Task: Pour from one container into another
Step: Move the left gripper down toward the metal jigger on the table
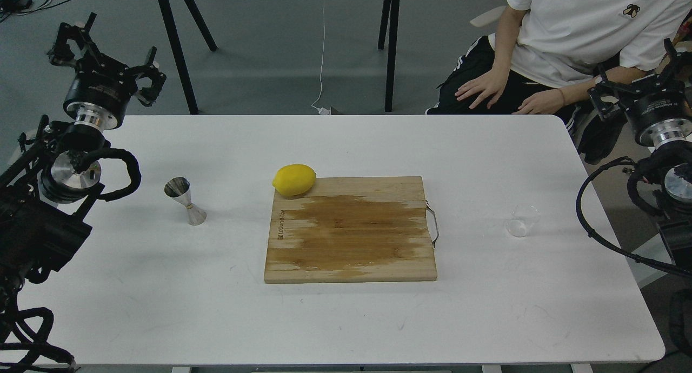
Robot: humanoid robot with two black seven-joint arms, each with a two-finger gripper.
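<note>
A small clear glass cup (523,221) stands on the right part of the white table (162,308), right of the board. A shiny steel hourglass-shaped jigger (185,201) stands upright on the left part of the table. My left gripper (108,57) hangs raised beyond the table's far left corner, well away from the jigger, open and holding nothing. At the far right edge my right gripper (638,75) is also raised beside the table, apart from the cup, with its fingers spread open and nothing in them.
A wooden cutting board (350,230) with a metal handle lies mid-table, with a yellow lemon (294,179) at its far left corner. A seated person (567,43) is close behind the far right corner. Black table legs (175,48) stand behind.
</note>
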